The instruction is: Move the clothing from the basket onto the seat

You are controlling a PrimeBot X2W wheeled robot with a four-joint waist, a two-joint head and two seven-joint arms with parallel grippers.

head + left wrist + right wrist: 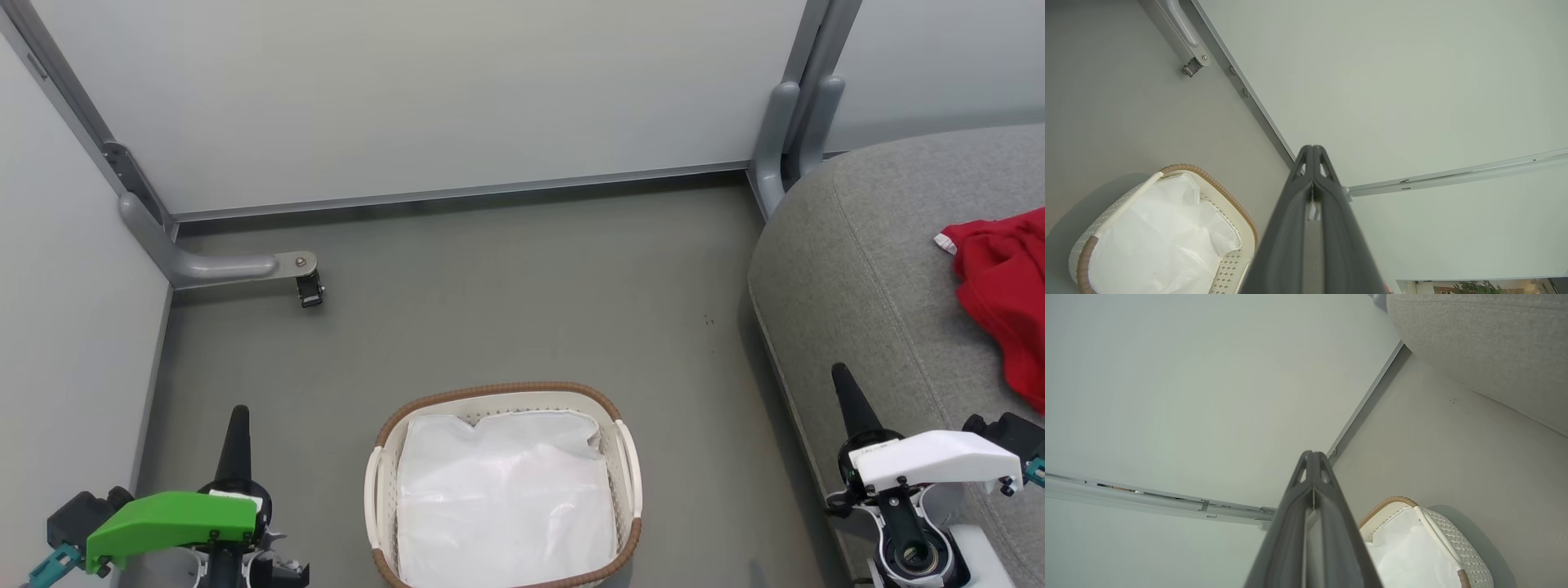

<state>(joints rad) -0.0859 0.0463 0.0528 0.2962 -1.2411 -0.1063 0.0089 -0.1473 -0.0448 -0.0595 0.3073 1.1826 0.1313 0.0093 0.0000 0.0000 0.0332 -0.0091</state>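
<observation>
Lying on the seat (865, 269) right of the basket (498, 390): clothing (1004, 294) | basket: white liner (502, 498) inside | left gripper (238, 418) and right gripper (842, 380) flank basket, fingers pressed together, empty

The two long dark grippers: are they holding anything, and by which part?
Nothing. The left gripper and the right gripper are both shut on empty air; the bright red fabric clothing lies apart on the grey upholstered seat.
</observation>
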